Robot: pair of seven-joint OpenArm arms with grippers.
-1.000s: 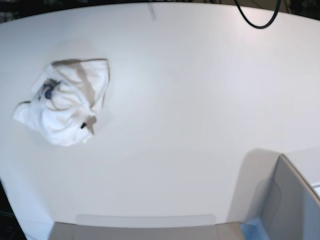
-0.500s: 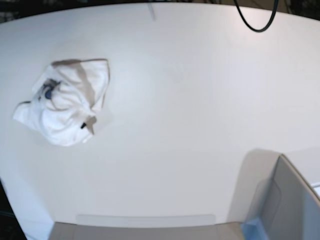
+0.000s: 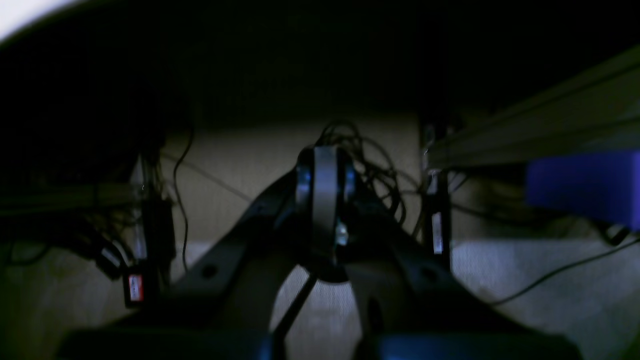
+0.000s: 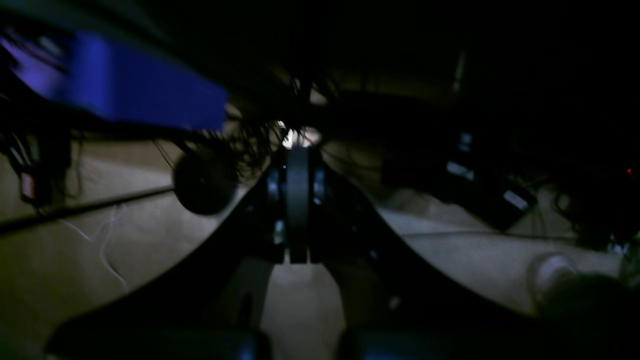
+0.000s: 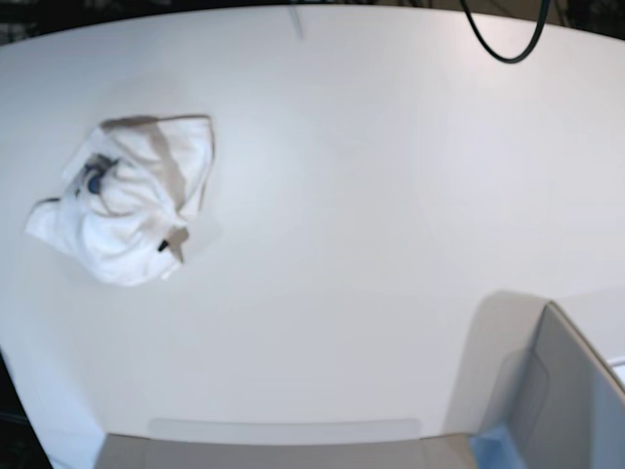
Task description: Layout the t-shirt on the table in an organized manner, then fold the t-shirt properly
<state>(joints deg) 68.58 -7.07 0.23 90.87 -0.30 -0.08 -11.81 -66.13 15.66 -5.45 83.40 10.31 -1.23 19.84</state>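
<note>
Crumpled t-shirt (image 5: 127, 200) far off; left gripper (image 3: 325, 200) and right gripper (image 4: 297, 200) both closed, empty. Could grab bunched layers, spreading crooked.

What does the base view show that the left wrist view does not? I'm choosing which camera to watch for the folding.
Only the base view shows the t-shirt, crumpled in a heap on the white table, with a grey box at the lower corner and no arm in sight. Only the left wrist view shows the left end effector, shut, over a dim floor with cables. Shared: perhaps a sliver of white table, top left of the wrist view.
</note>
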